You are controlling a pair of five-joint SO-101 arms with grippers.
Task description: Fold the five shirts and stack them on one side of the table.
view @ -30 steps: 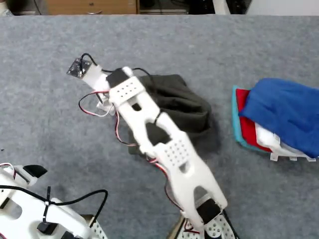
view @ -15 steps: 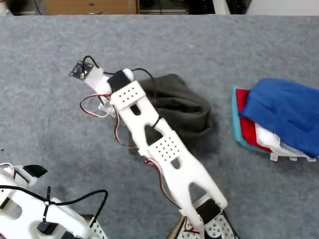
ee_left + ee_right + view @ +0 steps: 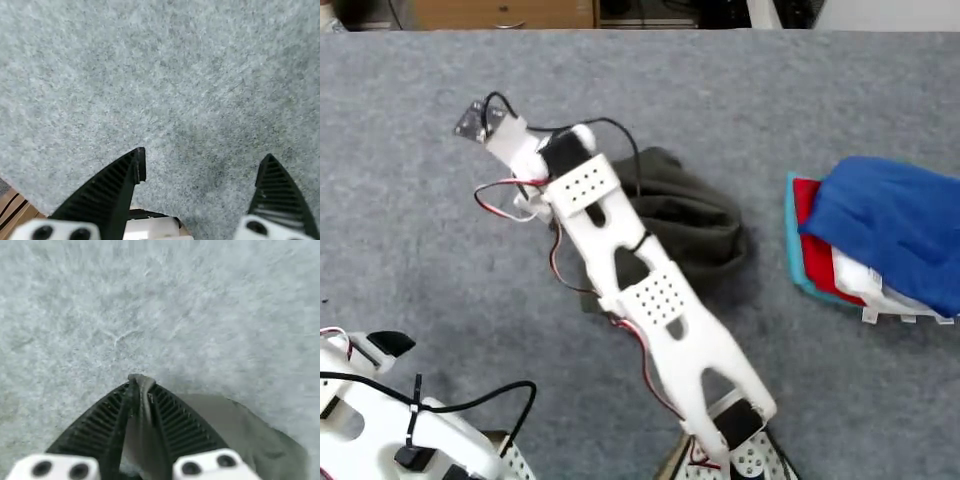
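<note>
A dark olive shirt [image 3: 688,220] lies crumpled in the middle of the grey table [image 3: 740,90]. My right arm stretches across it from the front edge, and my right gripper [image 3: 140,385] is shut on a pinched fold of the olive shirt [image 3: 235,432], held just above the felt. A stack of folded shirts sits at the right side, with a blue shirt [image 3: 895,225] on top of red, white and teal layers. My left gripper [image 3: 200,167] hangs open over bare felt at the front left, nothing between its fingers.
The left arm's white base [image 3: 380,425] and cables occupy the front left corner. Wooden furniture [image 3: 500,12] stands beyond the table's far edge. Bare felt spreads over the far and left parts of the table.
My right gripper has lifted and shifted slightly toward the front left, dragging the olive shirt's left edge with it. The left arm and the stack have stayed put.
</note>
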